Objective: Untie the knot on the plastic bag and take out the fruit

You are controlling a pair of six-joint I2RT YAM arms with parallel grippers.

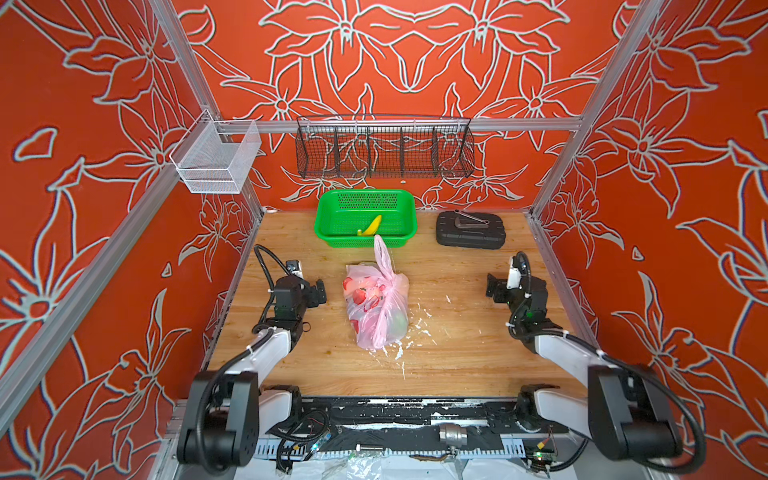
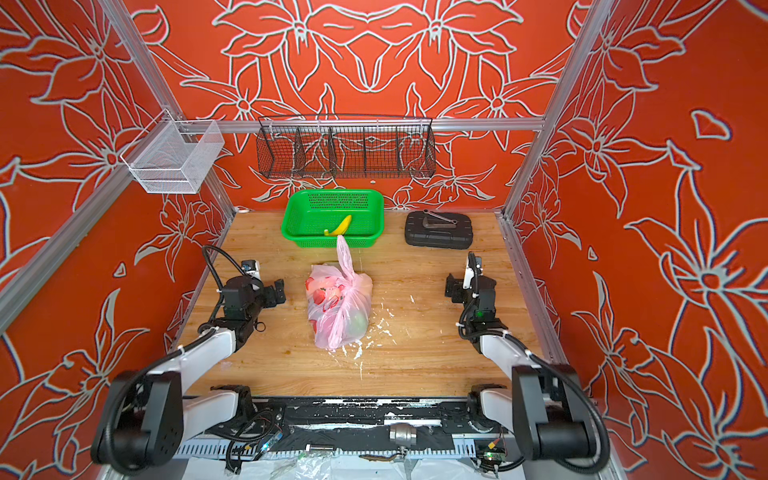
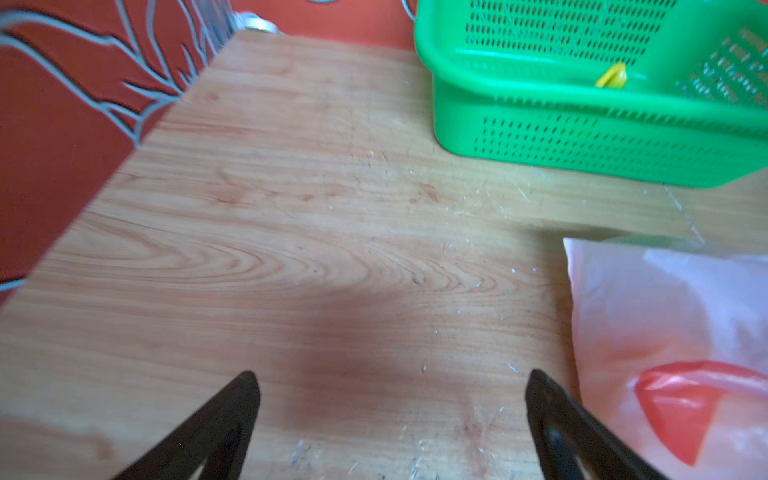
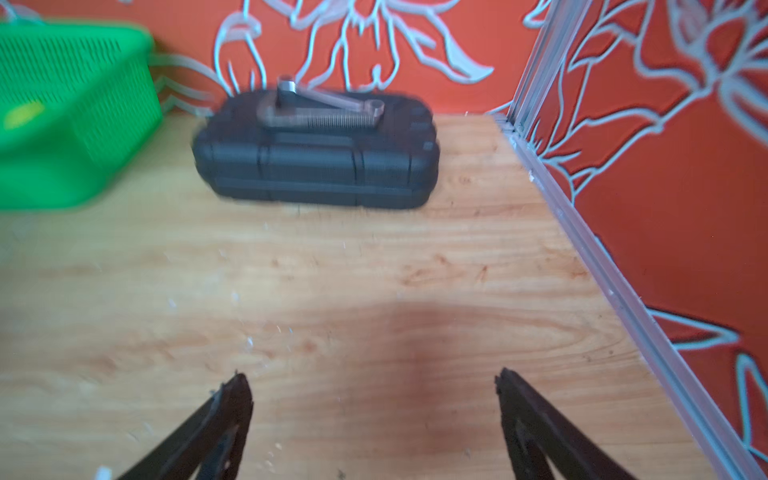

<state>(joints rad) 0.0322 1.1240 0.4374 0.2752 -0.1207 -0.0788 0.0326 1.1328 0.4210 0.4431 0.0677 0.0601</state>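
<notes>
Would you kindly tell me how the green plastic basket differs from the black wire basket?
The green plastic basket stands on the table; the black wire basket hangs from a rail. The green one holds a banana; the wire one is divided and looks empty. Both are open-topped.

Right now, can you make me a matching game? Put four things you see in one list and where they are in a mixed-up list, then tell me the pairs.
Things:
1. plastic bag
2. banana
3. black case
4. wire rack

Places:
A. hanging on the back rail
B. inside the green basket
C. middle of the table, knot tied
D. back right of the table, metal tool on top

Pairs: 1-C, 2-B, 3-D, 4-A
</notes>
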